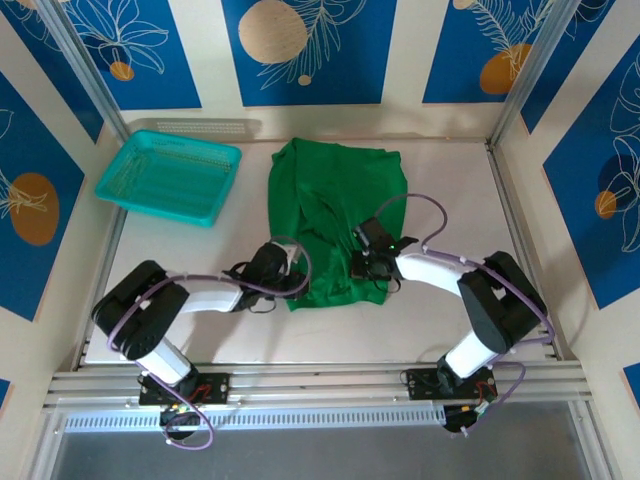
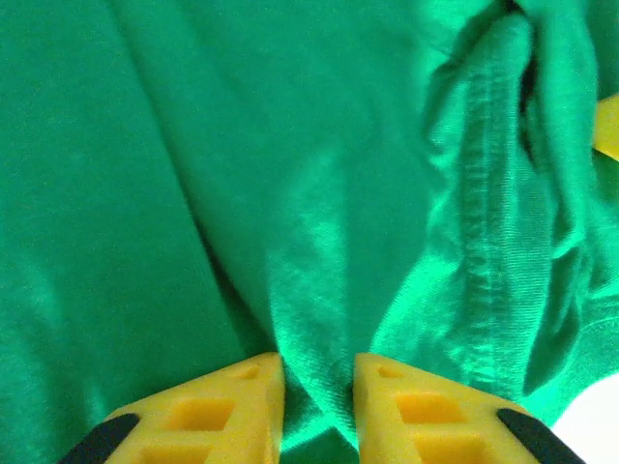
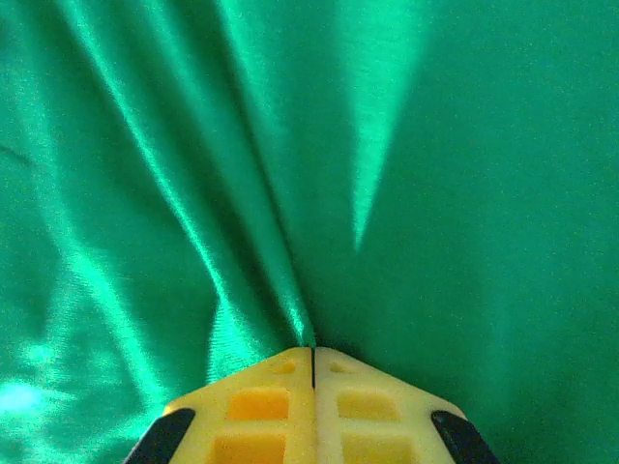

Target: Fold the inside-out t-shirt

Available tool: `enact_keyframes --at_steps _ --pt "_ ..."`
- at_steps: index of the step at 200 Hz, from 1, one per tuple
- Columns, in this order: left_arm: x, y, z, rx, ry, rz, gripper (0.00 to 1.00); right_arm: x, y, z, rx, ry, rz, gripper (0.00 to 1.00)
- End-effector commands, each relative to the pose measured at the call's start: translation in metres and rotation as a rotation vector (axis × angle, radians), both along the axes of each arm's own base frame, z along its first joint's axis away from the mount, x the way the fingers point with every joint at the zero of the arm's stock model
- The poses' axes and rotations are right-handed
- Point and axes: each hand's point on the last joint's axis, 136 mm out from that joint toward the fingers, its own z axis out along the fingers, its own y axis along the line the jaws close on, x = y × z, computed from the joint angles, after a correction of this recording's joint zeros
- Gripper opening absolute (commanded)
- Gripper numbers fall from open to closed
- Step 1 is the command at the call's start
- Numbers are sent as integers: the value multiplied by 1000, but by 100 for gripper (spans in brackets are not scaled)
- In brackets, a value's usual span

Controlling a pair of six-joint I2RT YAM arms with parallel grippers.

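The bright green t-shirt [image 1: 335,205] lies crumpled and wrinkly in the middle of the table, its near hem by both grippers. My left gripper [image 1: 290,272] is at the shirt's near left edge. In the left wrist view a raised fold of the t-shirt [image 2: 242,174] runs between the yellow fingers of the left gripper [image 2: 319,372], which are closing on it. My right gripper [image 1: 365,262] is over the shirt's near right part. The right gripper [image 3: 312,350] has its fingers pressed together on a thin ridge of the t-shirt [image 3: 464,193].
A teal mesh basket [image 1: 170,178] stands at the back left of the white table [image 1: 200,250]. Blue patterned walls and metal posts close in the back and sides. A metal rail runs along the near edge.
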Motion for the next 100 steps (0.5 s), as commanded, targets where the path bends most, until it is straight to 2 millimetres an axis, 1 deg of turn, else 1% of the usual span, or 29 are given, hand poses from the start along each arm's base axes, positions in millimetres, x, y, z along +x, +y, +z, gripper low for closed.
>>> enact_keyframes --at_steps 1,12,39,46,52,62,66,73,82,87,93,100 --pt "-48 30 -26 102 72 -7 22 -30 -41 3 -100 32 -89 0" --pt "-68 37 -26 123 73 -32 20 -39 -51 6 -96 32 -96 0" --pt "-118 37 -24 112 106 -123 18 -55 -68 13 -26 73 -109 1" --pt "-129 38 -24 118 122 -140 19 -57 -74 16 -21 77 -123 3" --pt "-137 36 -21 117 130 -162 23 -58 -78 22 -17 72 -132 5" --pt "-150 29 -14 105 127 -214 28 -59 -79 32 -1 47 -118 8" --pt "-154 25 -10 98 122 -232 29 -59 -77 36 9 33 -107 10" --pt "-160 22 -4 93 112 -255 32 -59 -71 43 32 13 -78 18" --pt "-161 21 4 87 104 -256 34 -61 -61 52 70 -2 -33 29" --pt "-160 20 10 78 99 -253 35 -63 -57 56 81 -3 -16 34" --pt "-158 19 17 71 86 -247 37 -65 -53 61 85 -5 0 37" --pt "-154 18 28 67 61 -239 40 -68 -49 65 76 -5 20 38"
